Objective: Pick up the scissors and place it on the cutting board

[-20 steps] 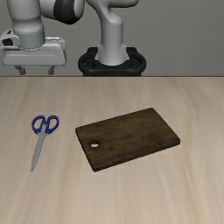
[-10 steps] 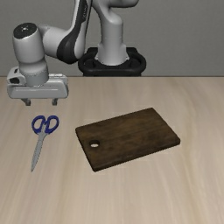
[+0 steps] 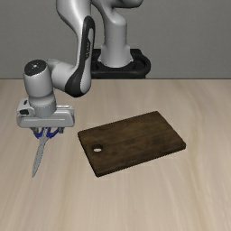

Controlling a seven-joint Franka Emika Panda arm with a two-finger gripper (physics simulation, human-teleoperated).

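Note:
The scissors (image 3: 38, 155), with blue handles and grey blades, lie flat on the wooden table at the exterior view's left, blades pointing toward the front edge. My gripper (image 3: 43, 132) has come down right over the blue handles, and its white body hides most of them. The fingers reach down at the handles. Whether they touch the handles cannot be made out. The dark wooden cutting board (image 3: 132, 143), with a hole near its left corner, lies at the table's middle, to the right of the scissors, with nothing on it.
The robot's black base (image 3: 115, 63) stands at the back of the table (image 3: 180, 198). The arm's white links arch from the base over to the left side.
The gripper has dropped from high at the back left down onto the scissors' handles. The scissors and the board have not moved.

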